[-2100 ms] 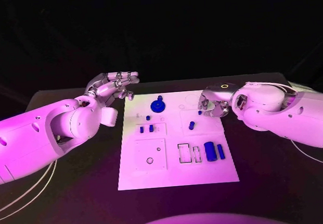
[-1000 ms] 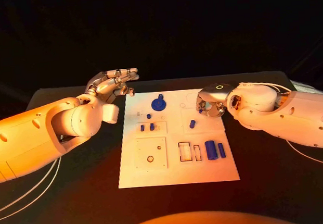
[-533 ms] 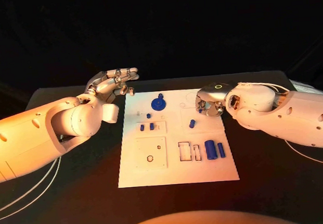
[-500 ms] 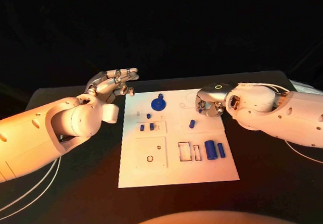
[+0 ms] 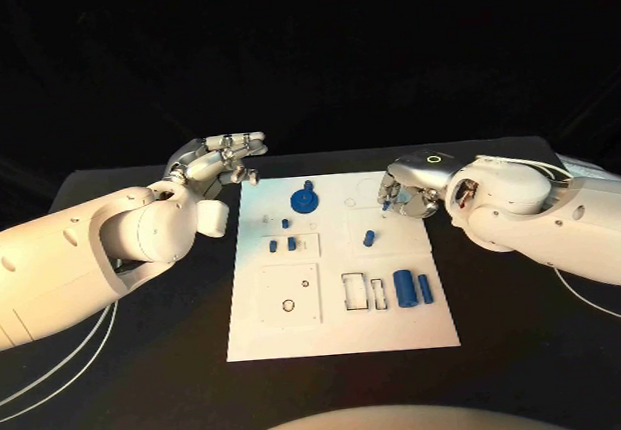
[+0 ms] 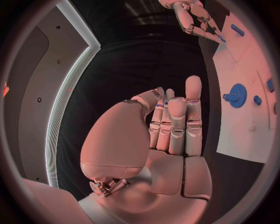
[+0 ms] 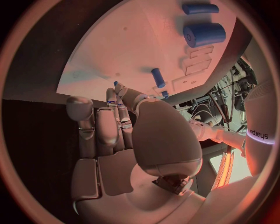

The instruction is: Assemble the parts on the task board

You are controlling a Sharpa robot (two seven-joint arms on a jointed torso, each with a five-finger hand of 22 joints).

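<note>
White board (image 5: 342, 323) lies in the middle of the black table (image 5: 151, 388), with the blue parts spread over it. The right hand (image 5: 403, 194) hangs over the board's far right corner, fingers curled downward. In its wrist view a small blue tip shows at its fingertips (image 7: 119, 91), so it may be pinching a small part, but I cannot tell for sure. The short peg (image 5: 369, 238) lies just on the near side of that hand, toward the robot and slightly toward the board's centre, its long axis running roughly near-to-far. This is the closest loose part to the right hand. The fat cylinder (image 5: 407, 289) and the slim rod (image 5: 425, 287) lie side by side further toward the robot, beside the empty slots (image 5: 356, 292).

The left hand (image 5: 220, 164) hovers off the board's far left corner, holding nothing, fingers together and bent loosely. The gear (image 5: 303, 199) sits nearest it, between the two hands, with two small pegs (image 5: 282, 245) closer to the robot.

Round the board the table is dark and bare-looking; behind is black.
</note>
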